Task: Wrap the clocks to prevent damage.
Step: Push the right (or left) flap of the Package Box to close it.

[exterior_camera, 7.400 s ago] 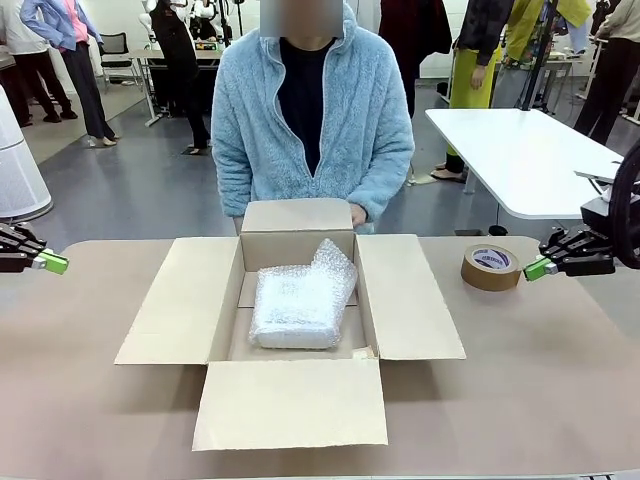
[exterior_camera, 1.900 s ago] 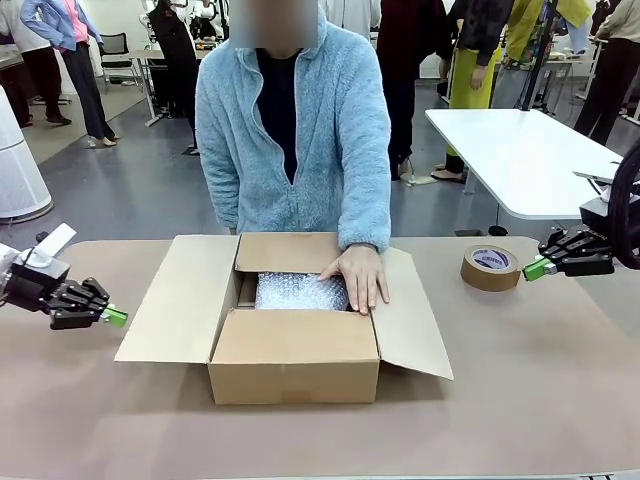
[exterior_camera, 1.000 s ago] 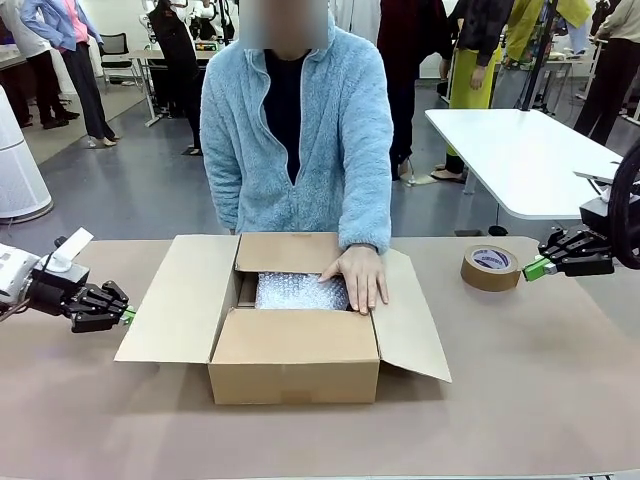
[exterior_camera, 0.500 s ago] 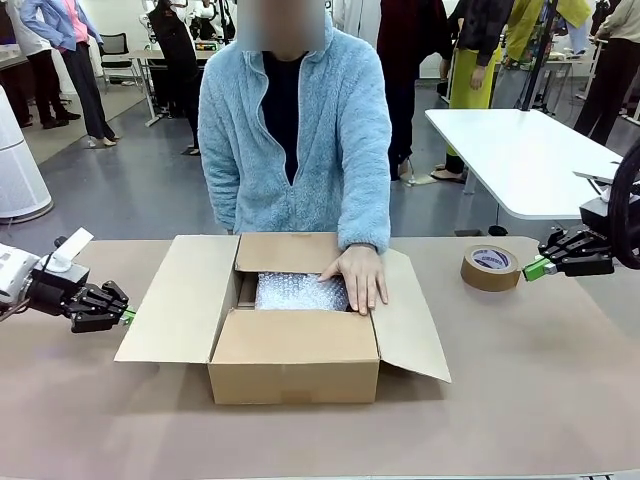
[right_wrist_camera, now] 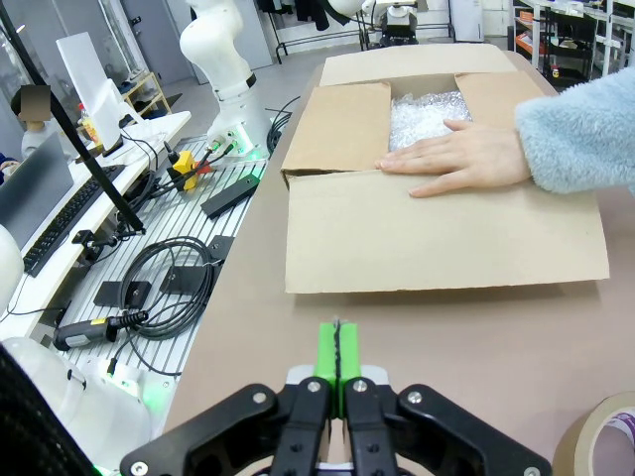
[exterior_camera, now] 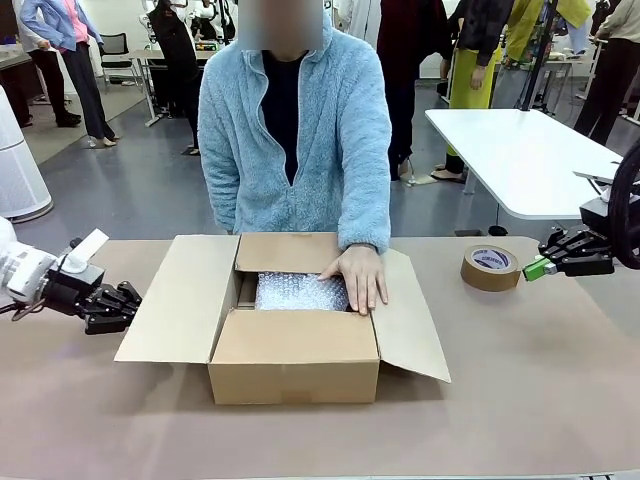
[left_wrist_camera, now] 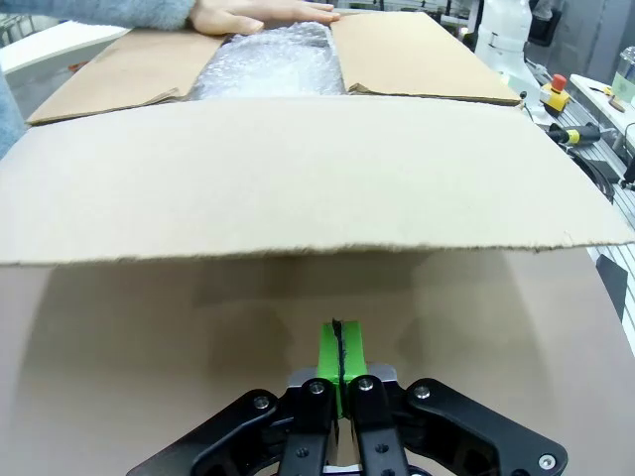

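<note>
One cardboard box (exterior_camera: 290,365), one bubble-wrapped bundle (exterior_camera: 298,292), one tape roll (exterior_camera: 480,277), one hand (exterior_camera: 358,278), two sets of jaws

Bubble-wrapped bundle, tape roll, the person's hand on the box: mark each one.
bubble-wrapped bundle (exterior_camera: 300,292), front view, its exposed crinkled top.
tape roll (exterior_camera: 489,281), front view, its outer side wall.
person's hand (exterior_camera: 358,276), front view, the back of the hand.

The left arm (exterior_camera: 20,272) comes in low from the left side, its white wrist tilted slightly downward. The left gripper (exterior_camera: 128,306) points toward the middle with its black fingers lying nearly level, and its green pads (left_wrist_camera: 328,352) are pressed flat together. The right gripper (exterior_camera: 530,269) sits at the right edge, pointing left and slightly down, its own pads (right_wrist_camera: 327,352) closed against each other.
</note>
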### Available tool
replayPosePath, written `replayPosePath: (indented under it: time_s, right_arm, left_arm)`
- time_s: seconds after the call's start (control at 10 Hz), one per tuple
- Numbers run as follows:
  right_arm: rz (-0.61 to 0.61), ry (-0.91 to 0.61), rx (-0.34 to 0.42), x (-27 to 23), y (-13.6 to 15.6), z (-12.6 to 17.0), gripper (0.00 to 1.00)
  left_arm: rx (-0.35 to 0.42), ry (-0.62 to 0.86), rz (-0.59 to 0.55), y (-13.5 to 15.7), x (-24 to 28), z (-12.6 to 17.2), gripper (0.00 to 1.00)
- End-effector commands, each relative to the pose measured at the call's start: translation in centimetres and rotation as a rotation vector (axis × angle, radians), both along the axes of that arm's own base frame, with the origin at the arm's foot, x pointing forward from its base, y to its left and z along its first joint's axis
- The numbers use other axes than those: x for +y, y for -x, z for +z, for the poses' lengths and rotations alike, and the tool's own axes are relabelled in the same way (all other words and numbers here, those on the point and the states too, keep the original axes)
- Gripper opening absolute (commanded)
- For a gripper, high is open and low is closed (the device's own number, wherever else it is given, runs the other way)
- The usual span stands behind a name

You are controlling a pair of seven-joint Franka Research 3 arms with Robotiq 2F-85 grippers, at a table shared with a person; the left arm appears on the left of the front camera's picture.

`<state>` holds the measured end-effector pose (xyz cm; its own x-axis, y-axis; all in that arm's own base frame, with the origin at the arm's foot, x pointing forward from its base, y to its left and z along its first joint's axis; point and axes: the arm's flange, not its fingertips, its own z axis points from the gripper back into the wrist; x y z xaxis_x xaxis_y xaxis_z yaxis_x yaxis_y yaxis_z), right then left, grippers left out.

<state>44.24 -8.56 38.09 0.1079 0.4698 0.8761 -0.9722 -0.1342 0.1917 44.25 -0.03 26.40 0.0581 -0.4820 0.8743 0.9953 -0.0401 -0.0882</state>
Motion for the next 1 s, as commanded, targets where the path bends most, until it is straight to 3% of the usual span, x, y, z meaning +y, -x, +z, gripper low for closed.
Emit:
replayPosePath:
  time_s: [0.0, 0.6, 0.9]
  right_arm:
    - [0.000, 0.000, -0.001, 0.0, 0.0, 0.0, 0.01]
    - [0.000, 0.000, -0.001, 0.0, 0.0, 0.0, 0.01]
    - [0.000, 0.000, -0.001, 0.0, 0.0, 0.0, 0.01]
  left_arm:
    - [-0.054, 0.031, -0.012, -0.1, -1.2, -1.2, 0.00]
    - [-0.123, 0.306, 0.086, -0.8, -4.3, -0.5, 0.00]
    - [-0.087, 0.347, 0.140, -1.7, -5.7, -1.5, 0.00]
